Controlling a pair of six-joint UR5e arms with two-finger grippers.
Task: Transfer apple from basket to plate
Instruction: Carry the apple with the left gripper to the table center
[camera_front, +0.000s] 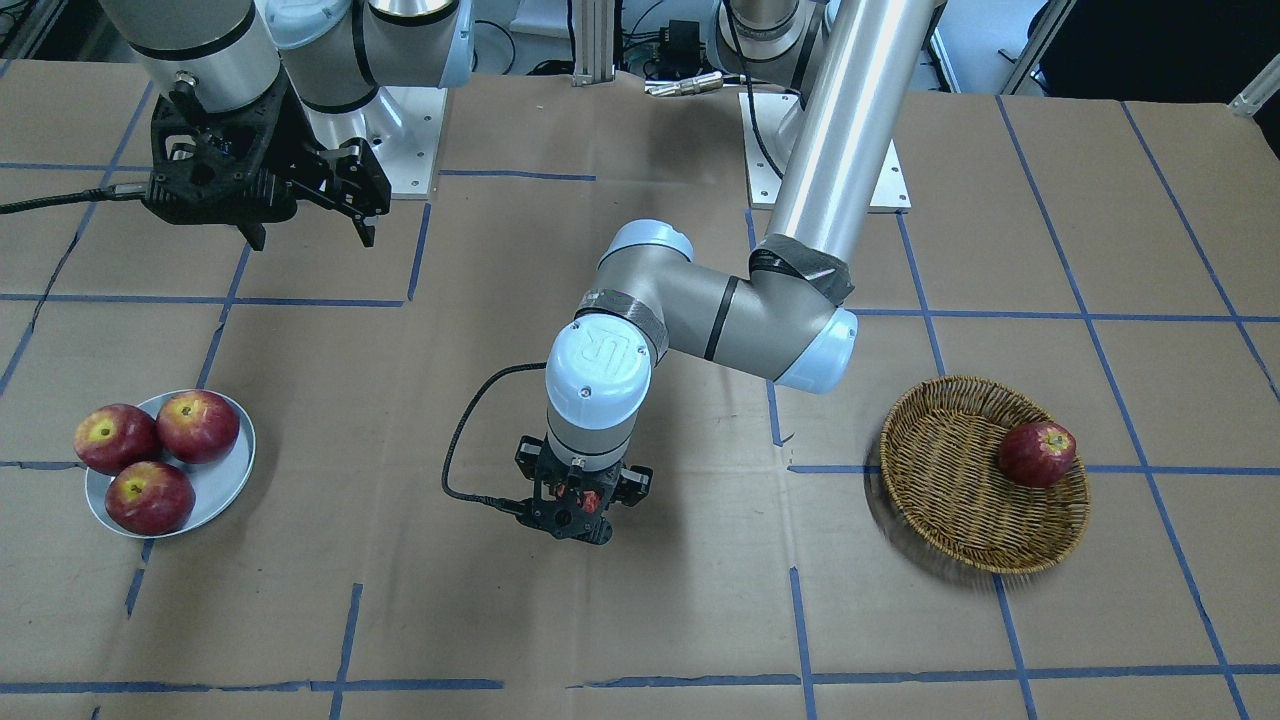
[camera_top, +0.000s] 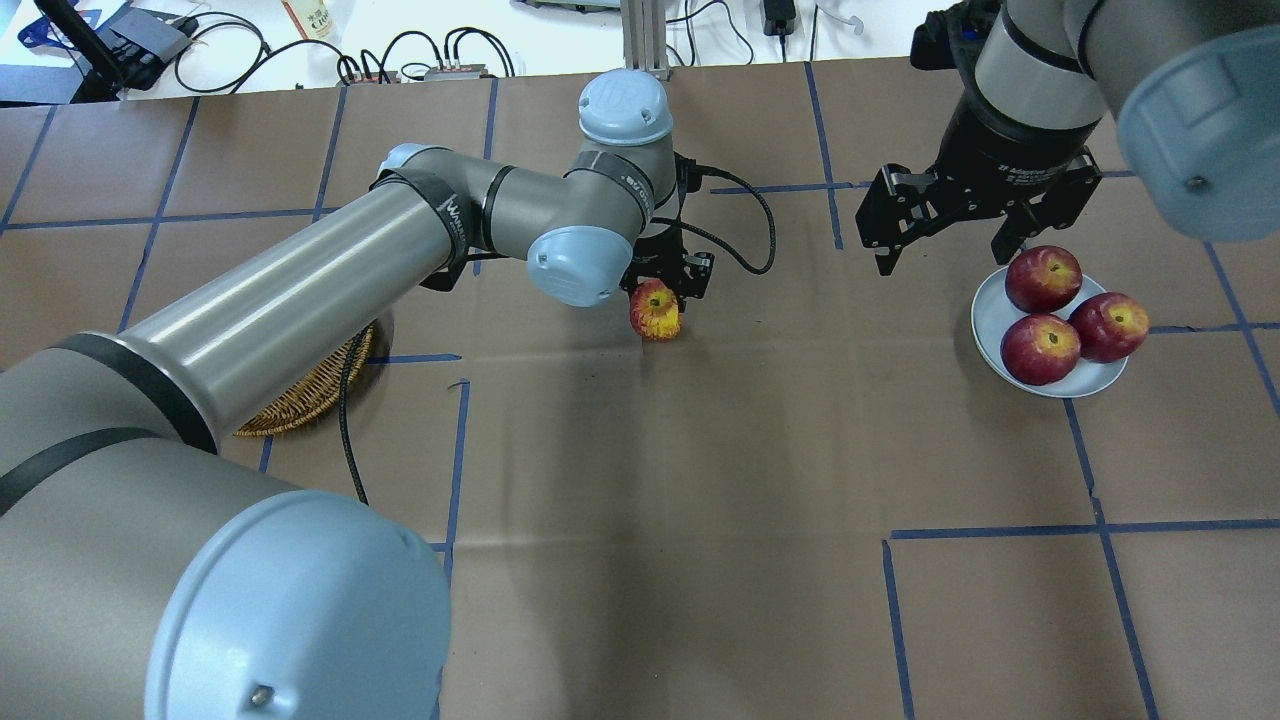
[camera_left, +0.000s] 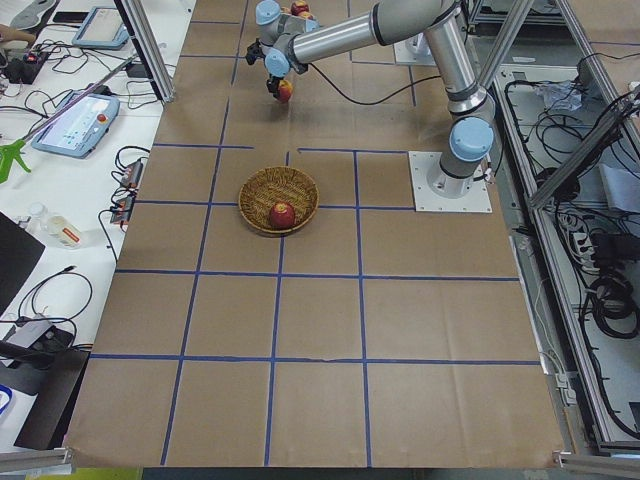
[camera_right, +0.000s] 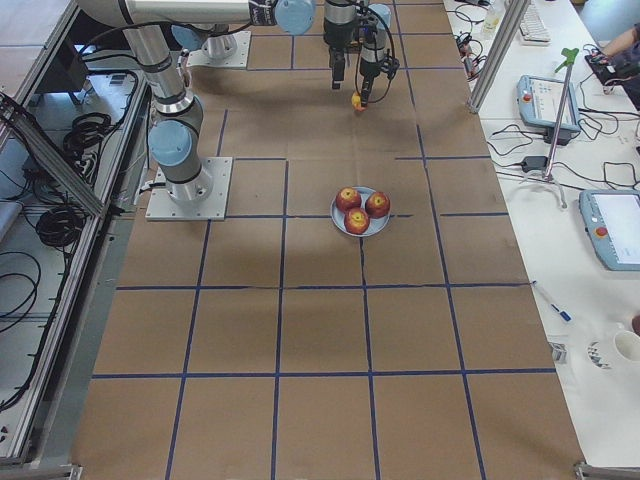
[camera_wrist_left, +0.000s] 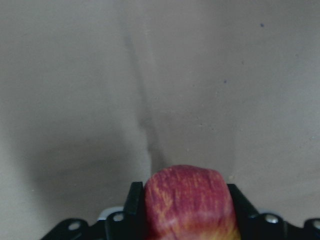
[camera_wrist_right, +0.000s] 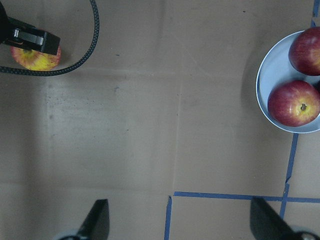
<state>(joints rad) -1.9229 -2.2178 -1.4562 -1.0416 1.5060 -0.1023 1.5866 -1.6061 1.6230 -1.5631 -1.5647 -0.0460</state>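
Where the brown-papered table (camera_top: 700, 500) is ruled into squares by blue tape, the left arm (camera_top: 300, 270) reaches out to the middle of the surface. The right arm (camera_top: 1030, 90) hangs over the far side, close to the robot's base.

The basket (camera_front: 940, 490) sits on the robot's left side of the table and holds one dark red apple (camera_front: 1038, 454) against its wall. Well apart from it, on the robot's right side, the plate (camera_front: 225, 482) carries three more dark red apples (camera_top: 1043, 278), which touch one another and fill most of it.

The right gripper (camera_top: 943, 250) hovers high above the table, nearer the robot's base than the plate is, its fingers spread wide with nothing between them. The left gripper (camera_front: 578, 505) points straight down between basket and plate.

The apple (camera_top: 655, 310), red streaked with yellow, is out of the basket and held over the paper at the table's middle, well apart from both basket and plate. In the left wrist view the black fingers (camera_wrist_left: 134, 202) pinch it on either side, with the bare paper beyond.
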